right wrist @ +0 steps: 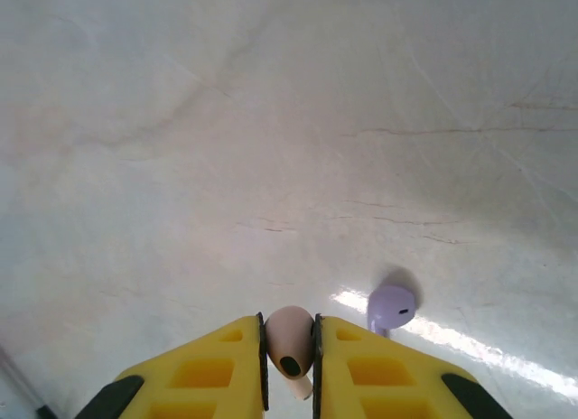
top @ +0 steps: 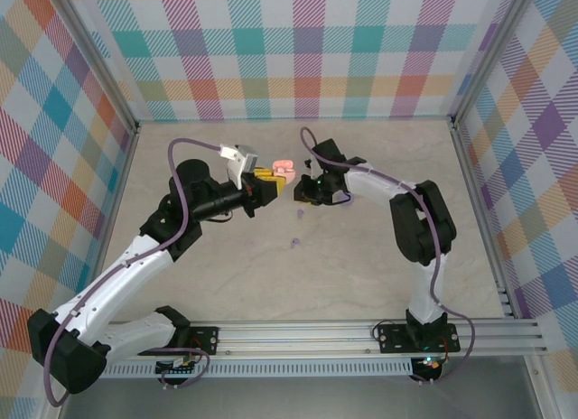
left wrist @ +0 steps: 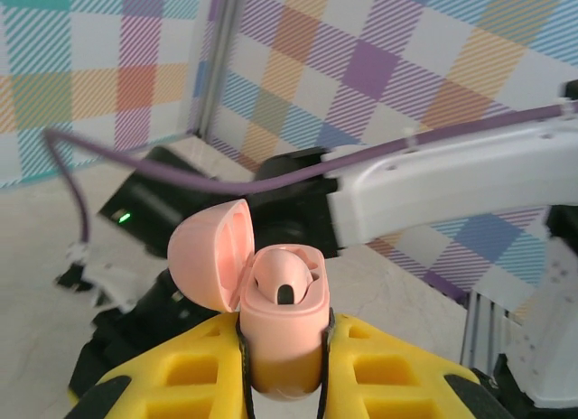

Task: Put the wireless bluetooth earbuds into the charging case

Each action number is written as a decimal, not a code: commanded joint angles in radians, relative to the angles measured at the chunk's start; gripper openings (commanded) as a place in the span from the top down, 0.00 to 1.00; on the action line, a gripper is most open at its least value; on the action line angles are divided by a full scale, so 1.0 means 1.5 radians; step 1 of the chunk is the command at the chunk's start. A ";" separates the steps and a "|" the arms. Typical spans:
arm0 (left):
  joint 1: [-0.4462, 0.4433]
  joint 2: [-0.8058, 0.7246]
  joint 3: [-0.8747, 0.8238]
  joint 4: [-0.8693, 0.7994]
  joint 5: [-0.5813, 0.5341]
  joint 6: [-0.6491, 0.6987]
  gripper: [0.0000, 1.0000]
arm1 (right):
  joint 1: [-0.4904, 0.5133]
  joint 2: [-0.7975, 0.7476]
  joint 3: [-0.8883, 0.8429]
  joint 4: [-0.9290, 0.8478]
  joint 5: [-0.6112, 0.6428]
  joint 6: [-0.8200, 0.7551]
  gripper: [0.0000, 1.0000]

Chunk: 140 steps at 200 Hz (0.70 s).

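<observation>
The left gripper (top: 268, 183) was clamped tight on a pink charging case (left wrist: 285, 339), holding it upright off the table (top: 361, 274) near the middle of the surface. Its lid (left wrist: 212, 255) was swung open to the left. The mouth of the case faced upward, and one socket seemed to hold a bud already.

The right gripper (right wrist: 289, 351) was nearly shut, pinching a pinkish-tan earbud (right wrist: 288, 334) by its rounded head. The stem appeared to run back between the fingers. In the overhead view this gripper sat just beside the case, slightly to its right and toward the near edge, so the open mouth lay up and to the left of the held earbud.

A lilac earbud (right wrist: 392, 305) lay loose on the table just beyond the right fingers. Another lilac earbud (top: 295, 244) lay nearer the near edge.
</observation>
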 commanded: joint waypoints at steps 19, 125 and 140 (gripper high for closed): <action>0.016 0.025 -0.009 0.000 -0.081 -0.064 0.97 | -0.033 -0.120 -0.087 0.151 -0.066 0.046 0.82; 0.024 0.072 -0.045 0.085 -0.044 -0.117 0.97 | -0.071 -0.378 -0.139 0.124 -0.068 0.034 0.80; 0.024 0.076 -0.046 0.097 -0.031 -0.114 0.97 | -0.070 -0.402 -0.128 0.120 -0.075 0.031 0.80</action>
